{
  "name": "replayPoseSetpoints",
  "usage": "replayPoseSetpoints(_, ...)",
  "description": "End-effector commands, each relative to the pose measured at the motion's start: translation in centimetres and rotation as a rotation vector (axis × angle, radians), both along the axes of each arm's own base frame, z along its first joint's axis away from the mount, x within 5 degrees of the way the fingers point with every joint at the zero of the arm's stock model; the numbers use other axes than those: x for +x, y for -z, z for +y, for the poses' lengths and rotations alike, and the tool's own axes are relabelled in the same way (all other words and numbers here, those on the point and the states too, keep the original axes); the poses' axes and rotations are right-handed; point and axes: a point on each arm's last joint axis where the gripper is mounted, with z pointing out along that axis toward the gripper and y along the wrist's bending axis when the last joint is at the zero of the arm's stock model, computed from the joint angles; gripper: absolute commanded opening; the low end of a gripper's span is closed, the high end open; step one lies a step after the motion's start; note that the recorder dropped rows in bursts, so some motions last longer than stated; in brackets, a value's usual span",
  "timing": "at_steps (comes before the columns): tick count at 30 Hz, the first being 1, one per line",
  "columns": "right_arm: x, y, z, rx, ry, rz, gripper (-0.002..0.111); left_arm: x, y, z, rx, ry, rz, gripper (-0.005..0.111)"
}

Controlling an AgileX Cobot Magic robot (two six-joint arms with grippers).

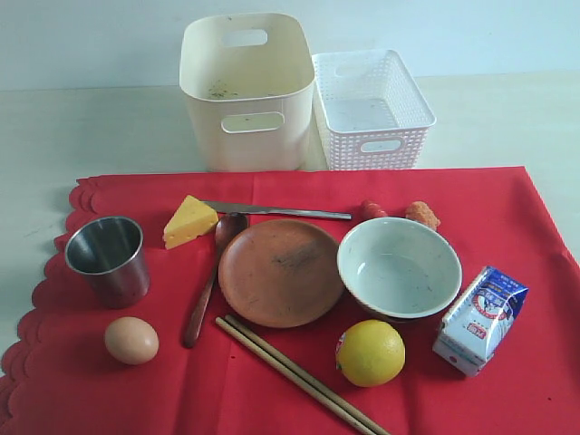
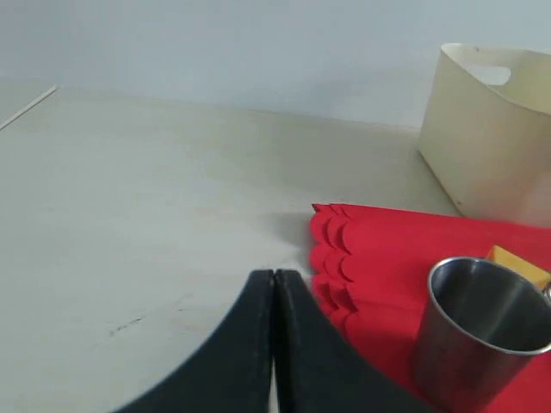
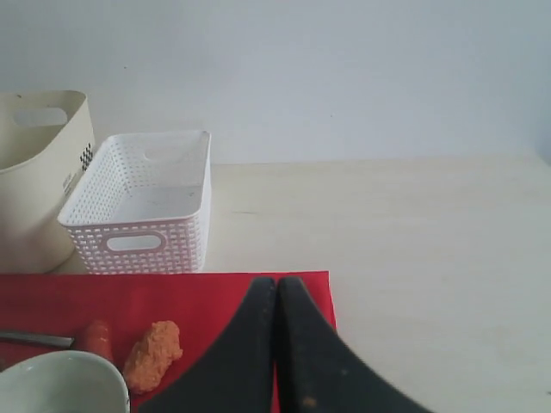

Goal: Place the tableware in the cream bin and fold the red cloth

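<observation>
Pale tabletop under red cloth (image 1: 181,390); steel cup (image 1: 107,263) upright near scalloped edge, likely light, rigid, slippery, best pinched at rim. Left gripper (image 2: 274,275), right gripper (image 3: 277,281) both pressed together, empty.

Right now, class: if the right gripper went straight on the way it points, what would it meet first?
The way looks free: the shut right gripper points past the red cloth over bare table; the white lattice basket sits off that line. Depth is unclear: table or wall may come first.
</observation>
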Motion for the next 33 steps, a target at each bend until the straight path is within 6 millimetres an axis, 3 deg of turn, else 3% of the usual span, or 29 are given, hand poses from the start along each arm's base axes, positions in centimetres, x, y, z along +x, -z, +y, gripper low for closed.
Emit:
replayPoseSetpoints(1, 1.1, -2.2, 0.0, -0.008, -0.002, -0.017, 0.000, 0.0, 0.0, -0.1, -0.002, 0.009, -0.007, 0.001)
replayPoseSetpoints(15, 6.0, -8.0, 0.2, -0.008, -0.002, -0.011, 0.000, 0.0, 0.0, -0.1, -0.002, 0.009, -0.007, 0.001)
replayPoseSetpoints(33, 6.2, -8.0, 0.3, 0.015, -0.002, -0.006, 0.000, 0.0, 0.0, -0.1, -0.002, 0.009, -0.007, 0.001)
